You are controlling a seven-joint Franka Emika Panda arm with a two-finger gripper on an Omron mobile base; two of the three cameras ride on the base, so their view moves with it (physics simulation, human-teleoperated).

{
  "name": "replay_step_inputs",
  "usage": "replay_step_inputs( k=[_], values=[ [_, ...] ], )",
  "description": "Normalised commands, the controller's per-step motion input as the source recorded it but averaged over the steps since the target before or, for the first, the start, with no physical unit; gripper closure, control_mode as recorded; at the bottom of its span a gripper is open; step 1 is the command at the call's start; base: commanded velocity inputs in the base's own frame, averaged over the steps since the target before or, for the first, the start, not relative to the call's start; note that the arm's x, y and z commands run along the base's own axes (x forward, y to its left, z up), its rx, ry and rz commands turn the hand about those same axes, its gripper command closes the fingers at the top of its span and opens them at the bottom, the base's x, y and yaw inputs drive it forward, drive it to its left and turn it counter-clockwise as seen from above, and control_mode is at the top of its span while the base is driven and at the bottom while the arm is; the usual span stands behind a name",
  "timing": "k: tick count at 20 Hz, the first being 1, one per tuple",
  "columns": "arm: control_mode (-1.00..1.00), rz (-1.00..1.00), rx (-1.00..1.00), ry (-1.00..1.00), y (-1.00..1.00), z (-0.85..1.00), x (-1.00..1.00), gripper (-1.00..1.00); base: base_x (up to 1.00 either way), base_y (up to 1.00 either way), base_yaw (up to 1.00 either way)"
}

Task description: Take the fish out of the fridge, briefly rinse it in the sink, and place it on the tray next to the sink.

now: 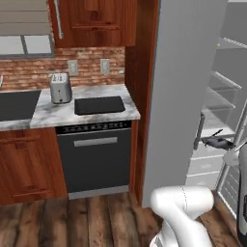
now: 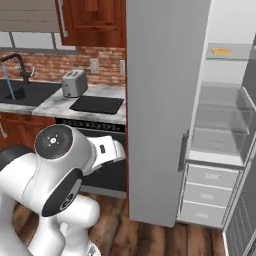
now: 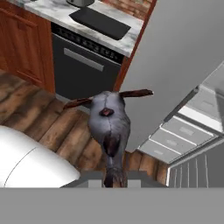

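Black and sunken, the sink (image 2: pixel 22 93) sits at the far left of the marble surface (image 1: pixel 58 112), with its tall thin faucet (image 2: pixel 19 64) rising behind it against the brick wall. Right of the sink stands a silver toaster (image 1: pixel 61 88), and just right of that lies the flat black tray (image 1: pixel 99 104), near the surface's right end. Below the tray is a dark under-counter appliance (image 1: pixel 95 161) with a bar handle, flanked on the left by reddish wood cabinets. Further right rises the tall grey fridge (image 2: pixel 165 100), its door swung open on pale shelves and 3 drawers. In front of the open fridge, at the right edge of the left base view, the dark grey fish (image 1: pixel 217 142) hangs in the air above the wooden floor, clear of the shelves. The hand view shows the claw (image 3: pixel 114 178) pinching the fish (image 3: pixel 110 124) by one end, its body pointing away over the floor.
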Motion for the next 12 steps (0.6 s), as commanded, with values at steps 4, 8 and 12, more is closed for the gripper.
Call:
replay_step_inputs(
  k=[4, 8, 12],
  values=[
    [1.00, 0.00, 0.00, 0.00, 0.00, 0.00, 0.00, 1.00, 0.00, 1.00, 0.00],
    [1.00, 0.00, 0.00, 0.00, 0.00, 0.00, 0.00, 1.00, 0.12, 1.00, 0.00],
    [1.00, 0.00, 0.00, 0.00, 0.00, 0.00, 0.00, 1.00, 0.40, 1.00, -0.03]
  ],
)
